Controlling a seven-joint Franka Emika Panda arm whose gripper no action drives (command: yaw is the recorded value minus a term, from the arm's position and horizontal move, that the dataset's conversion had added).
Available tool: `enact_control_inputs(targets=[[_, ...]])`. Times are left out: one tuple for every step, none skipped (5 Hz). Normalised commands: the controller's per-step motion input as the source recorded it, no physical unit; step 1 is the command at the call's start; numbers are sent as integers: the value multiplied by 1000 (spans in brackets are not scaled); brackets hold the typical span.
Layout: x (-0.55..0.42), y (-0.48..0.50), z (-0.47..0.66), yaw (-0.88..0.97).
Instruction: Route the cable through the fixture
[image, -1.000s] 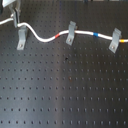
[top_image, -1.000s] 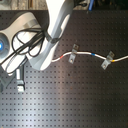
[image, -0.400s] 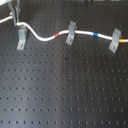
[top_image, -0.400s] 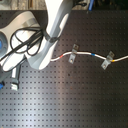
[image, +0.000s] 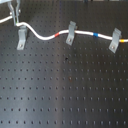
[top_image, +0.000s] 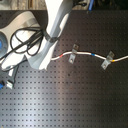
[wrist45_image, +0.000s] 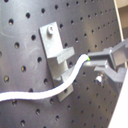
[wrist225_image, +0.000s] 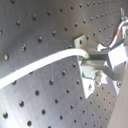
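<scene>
Currently we are seeing the cable (image: 45, 36) lying across the black perforated worktop (image: 65, 90), already seated in the middle clip (image: 71, 33) and the far clip (image: 115, 40) towards the first exterior view's right, with its red band (image: 59, 35) just beside the middle clip and its blue band (image: 96, 35) between the two and its yellow band just past the far clip. The remaining clip (image: 21, 38) sits at the first exterior view's left, and the gripper (image: 15, 19) is hanging just above it. In both wrist views the fingers (wrist45_image: 102, 59) are pinched shut on the cable, holding it right beside the clip's slot (wrist45_image: 64, 62); we are judging the cord to be resting at the mouth of the slot, not fully inside it. We are flagging these risks: the cord could ride over the clip's lip rather than drop in if the fingers come down off line, a hard pull could drag it out of the middle clip, and the fingers could strike the bracket since they are working so close to it. We are noting that in the second exterior view the arm (top_image: 52, 30) is covering the near clip and the gripper entirely, that the cord's end is running out of frame at the first exterior view's left, and that blur is keeping us from telling how deep the slot is.
</scene>
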Motion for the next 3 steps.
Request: enact_control_inputs(targets=[[196, 47, -81, 634], [104, 27, 2, 403], [42, 8, 127, 346]])
